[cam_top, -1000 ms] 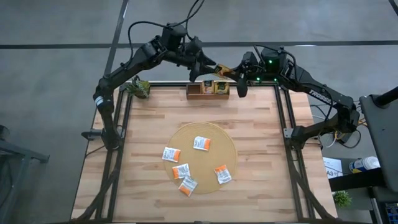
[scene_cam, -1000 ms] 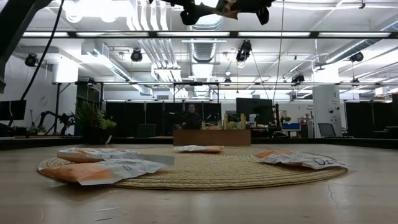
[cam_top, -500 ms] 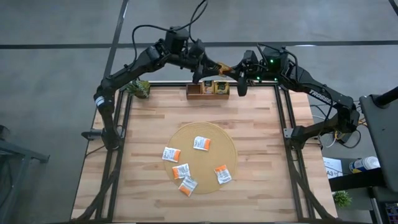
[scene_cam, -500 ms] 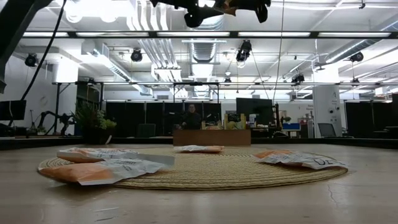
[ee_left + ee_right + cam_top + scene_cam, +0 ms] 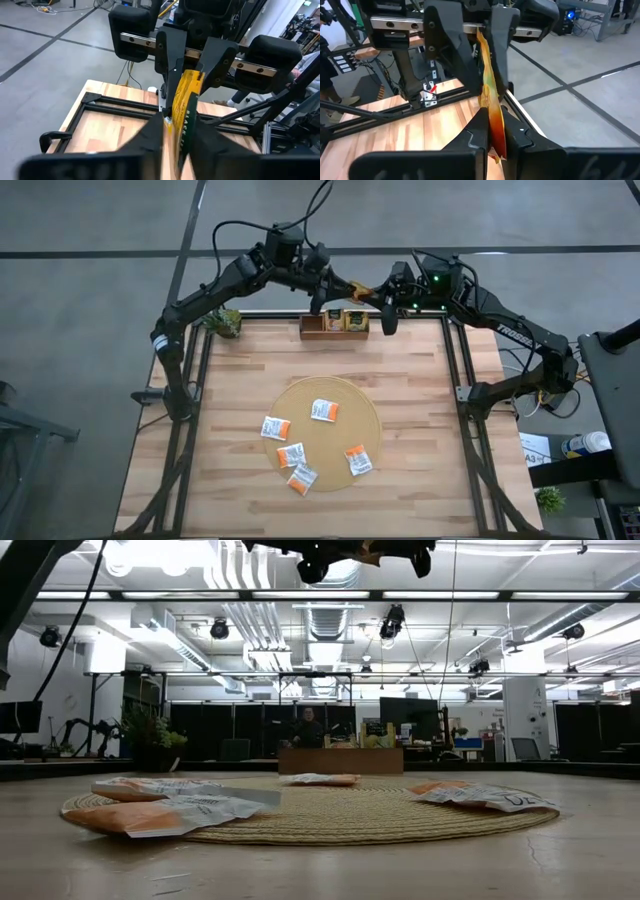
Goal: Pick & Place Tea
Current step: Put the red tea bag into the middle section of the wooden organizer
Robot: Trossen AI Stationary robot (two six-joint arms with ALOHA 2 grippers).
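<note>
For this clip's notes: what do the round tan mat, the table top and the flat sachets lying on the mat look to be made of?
Round tan mat: woven straw or a similar fibre, matte; the low view shows coiled ridges. Table top: pale wood planks, smooth, with visible grain and seams, framed by dark metal rails. White-and-orange flat sachets: thin paper or foil-lined wrap, probably; they crinkle and catch some light.

Overhead view straight down, low view level across mat (image 5: 330, 815), wrist views facing each other
</note>
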